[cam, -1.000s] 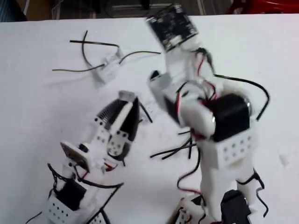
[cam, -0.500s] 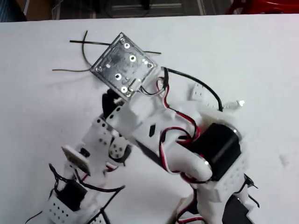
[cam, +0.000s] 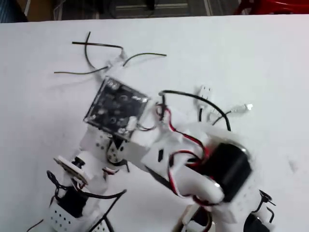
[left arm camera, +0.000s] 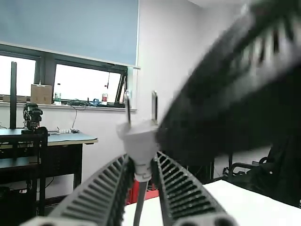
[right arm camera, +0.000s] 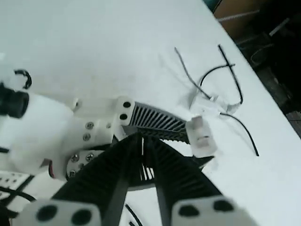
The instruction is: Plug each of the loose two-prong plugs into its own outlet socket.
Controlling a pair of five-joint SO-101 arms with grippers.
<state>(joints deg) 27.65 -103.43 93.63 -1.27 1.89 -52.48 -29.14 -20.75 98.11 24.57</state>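
Because the prongs must stay free for insertion, the left hand point(left arm camera: 141, 165) grasps the white plug point(left arm camera: 138, 141) by its body, clear of the counter point(right arm camera: 94, 37). The right hand point(right arm camera: 141, 141), clenched and seemingly empty, hovers over it. The wired socket block point(right arm camera: 207, 106) lies far left.

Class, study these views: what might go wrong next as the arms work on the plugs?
1. The right tool hangs close above the left tool; the two may collide.
2. The left tool grips the two-prong plug low, near its cord, so a knock might tilt it.
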